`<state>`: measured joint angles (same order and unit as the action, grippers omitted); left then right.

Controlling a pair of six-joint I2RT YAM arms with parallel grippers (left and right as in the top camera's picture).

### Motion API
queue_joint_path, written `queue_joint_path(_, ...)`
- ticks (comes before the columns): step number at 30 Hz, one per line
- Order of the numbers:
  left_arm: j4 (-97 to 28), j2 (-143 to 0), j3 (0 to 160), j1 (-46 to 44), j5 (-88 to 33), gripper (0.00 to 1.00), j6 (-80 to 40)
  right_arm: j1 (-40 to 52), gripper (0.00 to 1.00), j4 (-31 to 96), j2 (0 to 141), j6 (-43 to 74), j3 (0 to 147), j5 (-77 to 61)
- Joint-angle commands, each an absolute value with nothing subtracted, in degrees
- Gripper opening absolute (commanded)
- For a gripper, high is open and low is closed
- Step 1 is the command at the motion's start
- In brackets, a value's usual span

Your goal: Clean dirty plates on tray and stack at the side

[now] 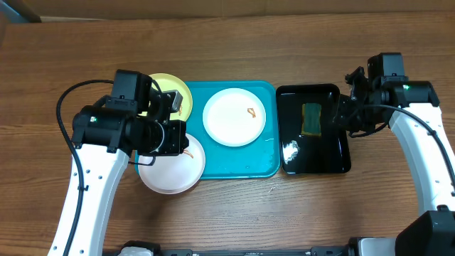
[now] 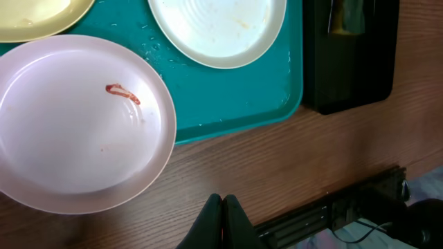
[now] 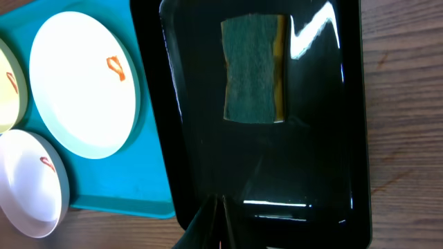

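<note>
Overhead, you see the turquoise tray (image 1: 242, 162) at mid-table, carrying three plates. One white plate (image 1: 231, 121) lies flat within the tray's middle, an orange smear (image 1: 252, 112) near its right edge. A pale yellow-green plate (image 1: 178, 89) sits at the tray's far left corner, partly hidden by your left arm. A second white plate (image 1: 170, 174) rests at the near left corner, overhanging the rim onto the wooden table (image 1: 284, 43); the left wrist view shows a red-brown smear (image 2: 122, 92) on it.

Your left gripper (image 2: 223, 220) hangs over the far edge of that plate, fingers pressed together and holding nothing. Your right gripper (image 3: 218, 225) hovers above the right side of the glossy black tray (image 1: 316, 160), which lies just beside the turquoise tray on its right; its fingertips also appear closed and empty. A green-and-yellow sponge (image 3: 254, 69) lies flat in the black tray's far half
</note>
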<state>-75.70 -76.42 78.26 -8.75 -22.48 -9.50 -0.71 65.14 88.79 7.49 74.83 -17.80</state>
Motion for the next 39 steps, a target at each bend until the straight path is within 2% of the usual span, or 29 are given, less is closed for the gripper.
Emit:
queue_joint_path(1, -75.8, -76.8, 78.0, -10.0, -22.6, 0.04, -10.7, -0.8, 0.07, 64.3, 89.0, 7.4, 74.6, -18.1)
queue_joint_path(4, -75.5, -76.8, 78.0, -10.9, -22.5, 0.04, -10.3, -0.8, 0.24, 63.7, 89.0, 7.5, 74.6, -18.1)
queue_joint_path(11, -73.1, -77.1, 78.0, -12.6, -21.8, 0.04, -10.3, -0.8, 0.25, 62.5, 89.7, 10.7, 74.5, -16.7)
queue_joint_path(13, -72.2, -77.8, 78.0, -12.6, -21.8, 0.08, -11.8, -0.8, 0.28, 61.9, 90.2, 11.0, 74.5, -16.2)
queue_joint_path(17, -71.5, -80.0, 78.0, -12.7, -19.0, 0.23, -14.8, -0.8, 0.36, 61.1, 91.4, 11.0, 74.5, -16.2)
queue_joint_path(20, -71.3, -82.7, 78.0, -13.6, -14.0, 0.27, -18.0, -0.8, 0.41, 59.7, 92.9, 10.9, 74.3, -16.1)
queue_joint_path(23, -69.3, -86.0, 78.0, -14.8, -11.7, 0.37, -18.5, -0.8, 0.45, 58.3, 95.3, 10.9, 74.3, -16.2)
queue_joint_path(26, -66.5, -89.3, 78.0, -15.5, -8.3, 0.48, -19.0, -0.3, 0.46, 56.4, 98.3, 10.9, 74.3, -16.1)
queue_joint_path(30, -62.0, -93.6, 78.0, -15.4, -6.4, 0.49, -20.4, 1.3, 0.46, 53.6, 102.5, 11.0, 74.3, -15.2)
queue_joint_path(36, -53.4, -101.5, 78.0, -15.4, -6.4, 0.49, -20.4, 7.5, 0.46, 49.6, 107.4, 15.1, 74.3, -0.5)
queue_joint_path(39, -50.6, -104.7, 78.0, -15.4, -6.3, 0.49, -20.4, 9.7, 0.47, 48.2, 108.1, 15.1, 74.2, 2.1)
